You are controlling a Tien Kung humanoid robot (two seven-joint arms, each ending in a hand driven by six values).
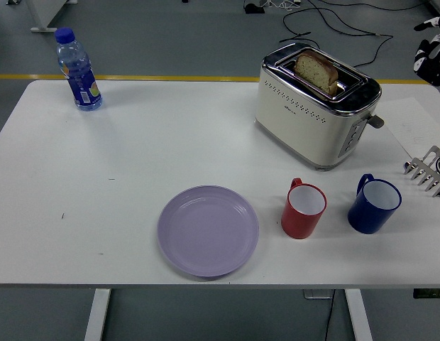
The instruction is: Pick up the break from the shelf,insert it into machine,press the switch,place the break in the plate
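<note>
Right hand point(433, 51): at right edge, holds nothing; finger state not clear.
Bread point(316, 71): upright in toaster point(316, 114) slot, long axis along slot.
Writing: none readable.

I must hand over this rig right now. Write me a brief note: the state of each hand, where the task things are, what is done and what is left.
Left hand: not in view.
Right hand: only part shows at the right edge, off the table; its grip cannot be judged.
Bread: standing in a slot of the toaster, top sticking out, so not pushed down.
Toaster lever: on the toaster's right end.
Purple plate: empty, near the front edge.
Done: bread fetched and inserted.
Left: press the lever, then move the bread to the plate.
</note>
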